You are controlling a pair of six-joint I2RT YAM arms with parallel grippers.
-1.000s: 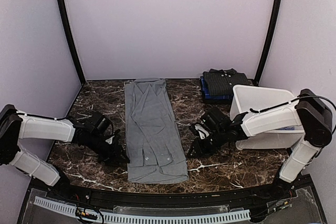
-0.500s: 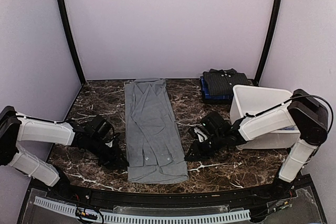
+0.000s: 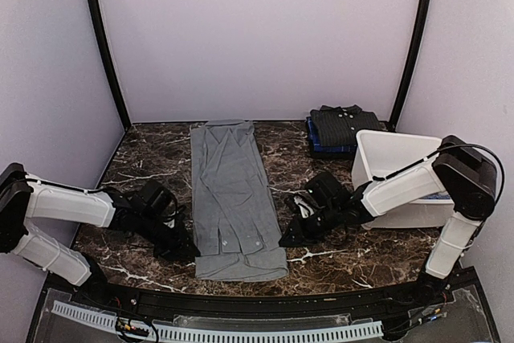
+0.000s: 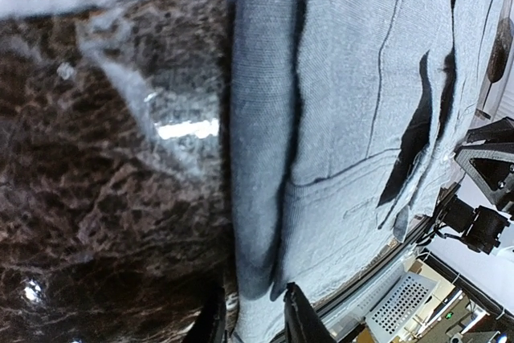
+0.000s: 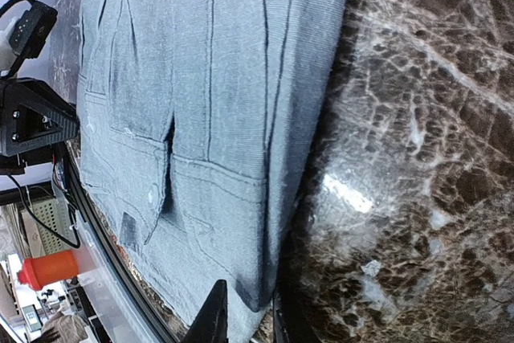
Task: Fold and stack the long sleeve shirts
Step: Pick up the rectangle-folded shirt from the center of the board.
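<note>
Left end effector and right end effector have narrowed, straddling edges of the grey shirt.

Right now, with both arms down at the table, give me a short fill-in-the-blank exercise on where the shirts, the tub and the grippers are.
1. The white tub stands on the ____ side of the marble table.
2. The folded dark dotted shirt lies on top of a folded ____ garment.
3. The left gripper and the right gripper each stand at a ____ corner of the flat grey shirt.
Missing words: right; blue; near.
</note>
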